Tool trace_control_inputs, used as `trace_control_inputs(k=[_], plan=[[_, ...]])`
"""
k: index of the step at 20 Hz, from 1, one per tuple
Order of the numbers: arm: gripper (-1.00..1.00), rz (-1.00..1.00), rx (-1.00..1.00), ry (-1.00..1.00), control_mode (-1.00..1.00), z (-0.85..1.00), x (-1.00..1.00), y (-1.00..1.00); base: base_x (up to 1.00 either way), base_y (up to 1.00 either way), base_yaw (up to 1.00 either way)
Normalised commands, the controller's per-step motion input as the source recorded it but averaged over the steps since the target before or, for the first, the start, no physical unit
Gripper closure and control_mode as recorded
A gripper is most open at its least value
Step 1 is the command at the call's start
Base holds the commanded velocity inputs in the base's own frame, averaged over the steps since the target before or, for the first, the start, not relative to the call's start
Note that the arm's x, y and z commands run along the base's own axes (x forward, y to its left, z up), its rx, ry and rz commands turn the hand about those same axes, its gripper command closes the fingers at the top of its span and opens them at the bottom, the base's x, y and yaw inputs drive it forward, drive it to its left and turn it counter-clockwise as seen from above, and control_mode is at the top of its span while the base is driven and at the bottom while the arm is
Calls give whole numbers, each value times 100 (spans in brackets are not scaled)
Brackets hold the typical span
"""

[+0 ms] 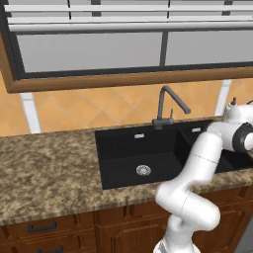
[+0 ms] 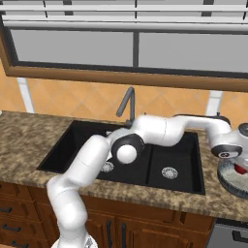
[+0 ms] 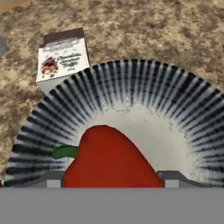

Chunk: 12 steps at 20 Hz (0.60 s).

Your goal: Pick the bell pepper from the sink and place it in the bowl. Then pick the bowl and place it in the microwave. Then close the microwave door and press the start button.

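The red bell pepper (image 3: pixel 109 162), with its green stem pointing left, sits between my two fingers (image 3: pixel 54 178), which touch it on both sides. My gripper (image 3: pixel 111 180) is shut on it, just above the inside of the dark grey streaked bowl (image 3: pixel 131 83). From the right base view, the bowl (image 2: pixel 227 178) stands on the counter right of the black sink (image 2: pixel 174 150). The pepper (image 2: pixel 240 168) shows as a red spot under my hand there. The left basin of the sink (image 1: pixel 128 153) holds nothing. The microwave is out of view.
A small white carton with a brown top (image 3: pixel 61 54) stands on the speckled counter (image 3: pixel 153 26) just beyond the bowl. The dark grey faucet (image 1: pixel 168 106) rises behind the sink. My arm stretches over the right basin. Wooden drawers run below the counter.
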Motion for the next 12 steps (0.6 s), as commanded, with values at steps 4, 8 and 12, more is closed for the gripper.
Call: trace_control_inputs(k=[4,8,12], plan=[[-100,17,0,0,-100,0,-4,4,0,0,0],[-100,16,-7,0,-100,0,-31,32,0,0,0],[-100,20,-26,5,-100,-2,-80,78,0,0,0]])
